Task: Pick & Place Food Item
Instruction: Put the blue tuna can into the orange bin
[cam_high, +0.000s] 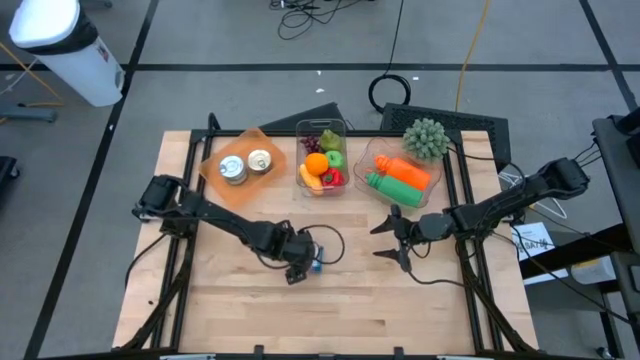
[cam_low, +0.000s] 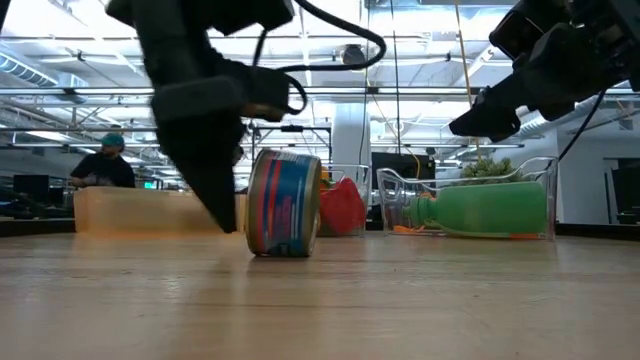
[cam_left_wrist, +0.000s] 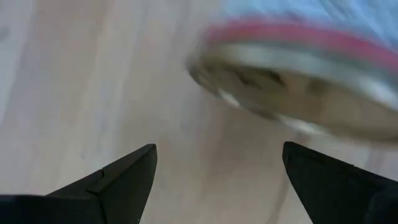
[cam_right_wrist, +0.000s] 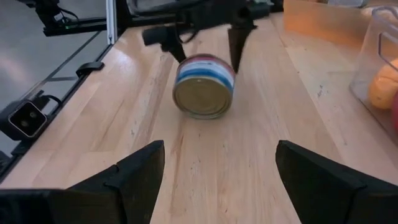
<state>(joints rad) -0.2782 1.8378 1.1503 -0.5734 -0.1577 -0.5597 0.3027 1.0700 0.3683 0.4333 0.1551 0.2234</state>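
Observation:
A tin can (cam_high: 316, 264) with a blue, white and red label lies on its side on the wooden table, one flat end facing the right arm (cam_right_wrist: 203, 86). My left gripper (cam_high: 296, 268) is open just beside it. In the right wrist view its two fingers (cam_right_wrist: 236, 42) straddle the can's far end. In the low view a narrow gap shows between the near finger (cam_low: 215, 190) and the can (cam_low: 285, 215). In the left wrist view the can (cam_left_wrist: 298, 81) sits ahead of the open gripper (cam_left_wrist: 217, 149). My right gripper (cam_high: 392, 240) is open, raised to the can's right.
Along the far edge stand an orange tray (cam_high: 213, 163) with two cans, a clear bin (cam_high: 322, 128) of fruit, and a clear bin (cam_high: 372, 152) with a green and an orange bottle, with a green spiky plant (cam_high: 427, 138) behind it. A person (cam_low: 105, 160) is behind the table.

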